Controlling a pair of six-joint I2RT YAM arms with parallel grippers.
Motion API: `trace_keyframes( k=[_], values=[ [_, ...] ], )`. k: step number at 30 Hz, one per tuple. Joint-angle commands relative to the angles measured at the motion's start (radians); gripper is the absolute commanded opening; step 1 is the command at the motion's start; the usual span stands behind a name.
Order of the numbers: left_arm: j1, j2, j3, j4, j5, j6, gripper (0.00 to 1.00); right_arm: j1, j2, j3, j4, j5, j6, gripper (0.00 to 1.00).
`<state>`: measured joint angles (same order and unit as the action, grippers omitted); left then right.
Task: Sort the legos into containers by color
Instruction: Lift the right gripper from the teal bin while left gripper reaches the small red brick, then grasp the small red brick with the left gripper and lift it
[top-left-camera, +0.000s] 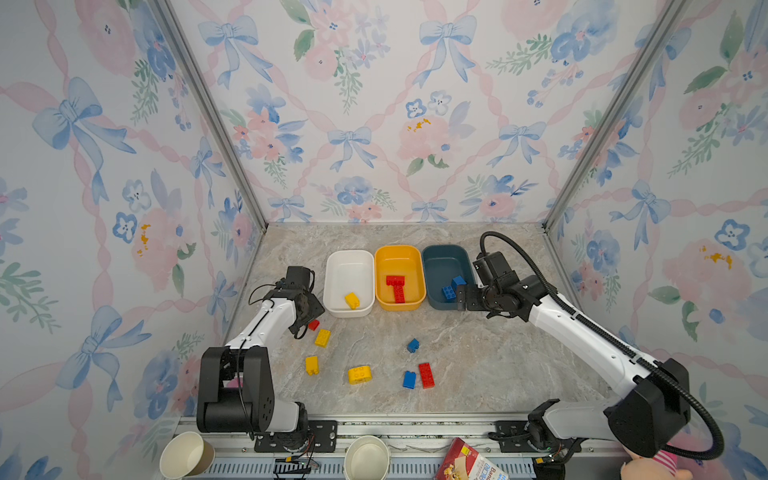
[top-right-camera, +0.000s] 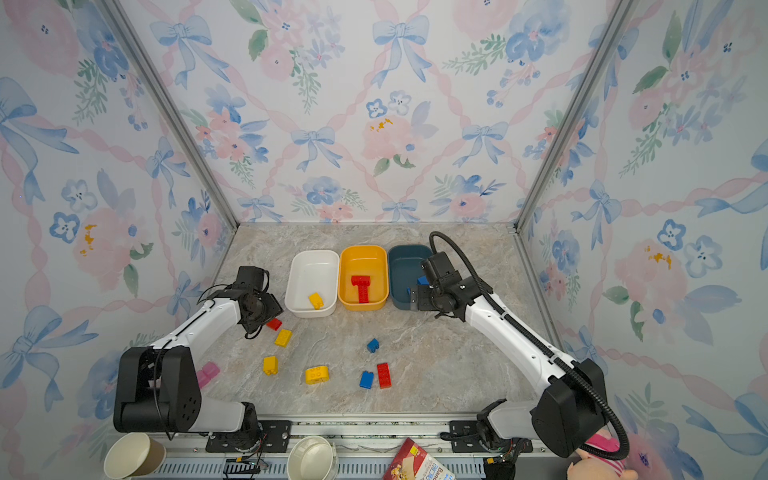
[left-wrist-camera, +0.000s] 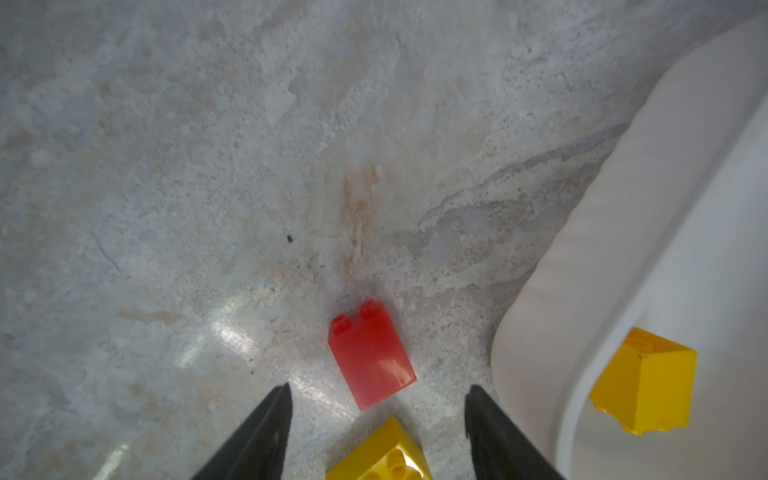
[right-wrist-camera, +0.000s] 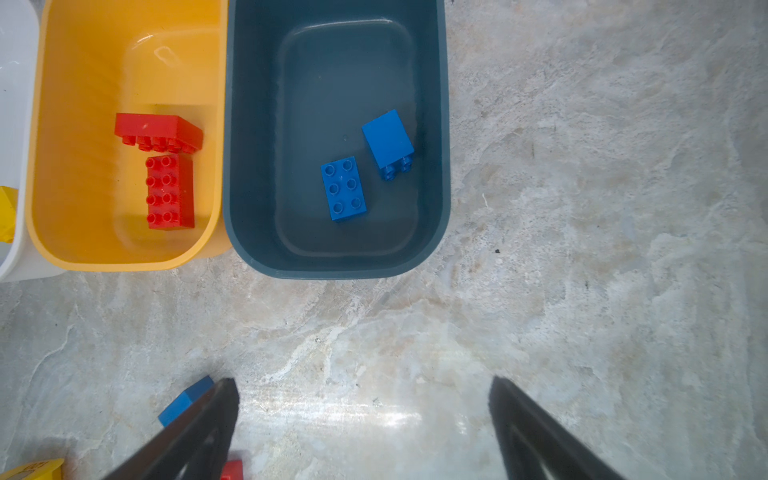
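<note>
The left tool (left-wrist-camera: 379, 388), jaws apart and empty, hangs over the tabletop (left-wrist-camera: 208, 166) beside the white tub (left-wrist-camera: 623, 249), where a small red lego (left-wrist-camera: 370, 357) lies just ahead of its tips, long axis pointing away, well apart from the wide-spread, empty right tool (right-wrist-camera: 363, 381).

On the marbled tabletop (top-left-camera: 478, 365), a white plastic tub (top-left-camera: 348, 262) is holding one yellow studded brick (top-left-camera: 352, 300), a yellow-orange plastic tub (top-left-camera: 399, 257) two red bricks (top-left-camera: 396, 287), and a dark teal plastic tub (top-left-camera: 440, 262) two blue bricks (top-left-camera: 449, 292). The left gripper (top-left-camera: 304, 323) is hanging just beside a small red brick (top-left-camera: 313, 324); the right gripper (top-left-camera: 461, 300) is hovering at the teal tub's near rim.
</note>
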<state>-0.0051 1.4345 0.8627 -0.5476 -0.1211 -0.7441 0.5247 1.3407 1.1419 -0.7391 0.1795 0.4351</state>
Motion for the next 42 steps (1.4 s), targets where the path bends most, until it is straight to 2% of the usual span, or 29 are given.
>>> trace_keyframes(
  k=[1,20,28,42],
  values=[
    [0.008,0.038,0.012,-0.018,-0.020,-0.024,0.68,-0.007,-0.028,-0.020,-0.020,-0.005,0.011,0.97],
    [0.009,0.152,-0.003,0.050,-0.013,-0.072,0.64,-0.020,-0.041,-0.030,-0.019,-0.019,0.020,0.98],
    [0.007,0.168,-0.023,0.078,-0.014,-0.083,0.53,-0.020,-0.040,-0.024,-0.023,-0.022,0.027,0.98],
    [0.007,0.138,-0.069,0.093,-0.029,-0.081,0.40,-0.012,-0.033,-0.024,-0.025,-0.023,0.036,0.98]
  ],
)
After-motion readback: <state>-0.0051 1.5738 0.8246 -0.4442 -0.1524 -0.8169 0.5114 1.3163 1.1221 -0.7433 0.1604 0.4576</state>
